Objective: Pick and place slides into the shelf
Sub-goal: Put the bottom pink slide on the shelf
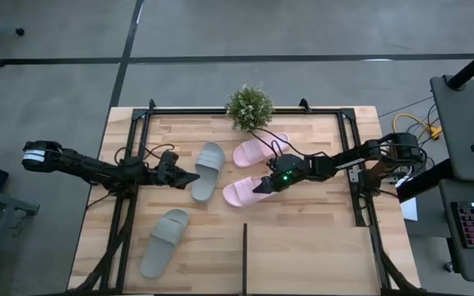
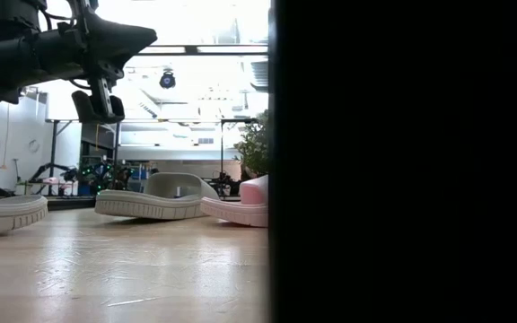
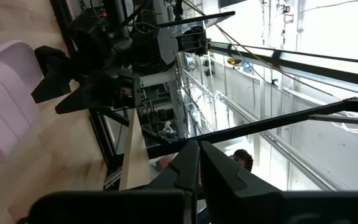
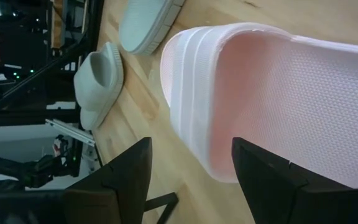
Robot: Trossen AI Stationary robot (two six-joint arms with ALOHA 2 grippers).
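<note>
Two pale pink slides lie sole-down mid-table, one nearer and one by the plant. One grey-green slide lies left of them and the other near the front left. The shelf is the pale panel at the near edge, with a black strip on its left side. My right gripper is open above the nearer pink slide, one finger on each side of its strap end. My left gripper is shut, raised off the table beside the grey-green slide.
A small potted plant stands at the far edge, behind the pink slides. Black frame rails run along both sides of the table. In the low view the shelf's dark side blocks everything to the right.
</note>
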